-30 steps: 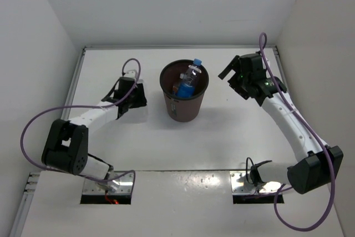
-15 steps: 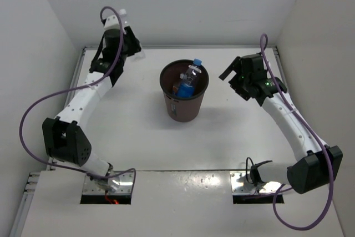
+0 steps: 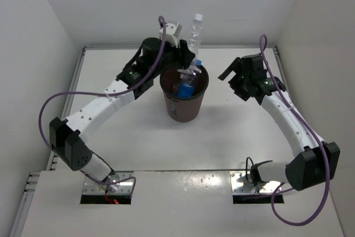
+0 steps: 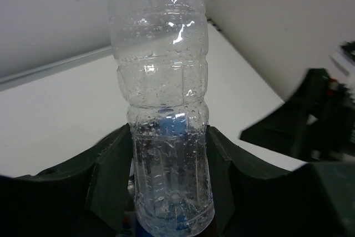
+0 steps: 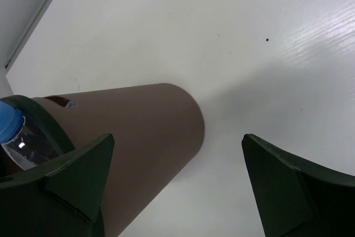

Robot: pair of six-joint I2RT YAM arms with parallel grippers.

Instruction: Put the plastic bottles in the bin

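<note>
We see the left arm (image 3: 105, 106) and the right arm (image 3: 288, 120) built of white links between black joint housings. The left fingers (image 4: 108, 176) and right fingers (image 5: 77, 176) are dark green, matte and wedge-shaped. Behind the left fingers sits a white bracket (image 3: 173, 30); behind the right fingers a small green light (image 3: 266, 83) glows. Thin purple cables trail back from both wrists: the left cable (image 3: 41, 120) and the right cable (image 3: 262, 41).
</note>
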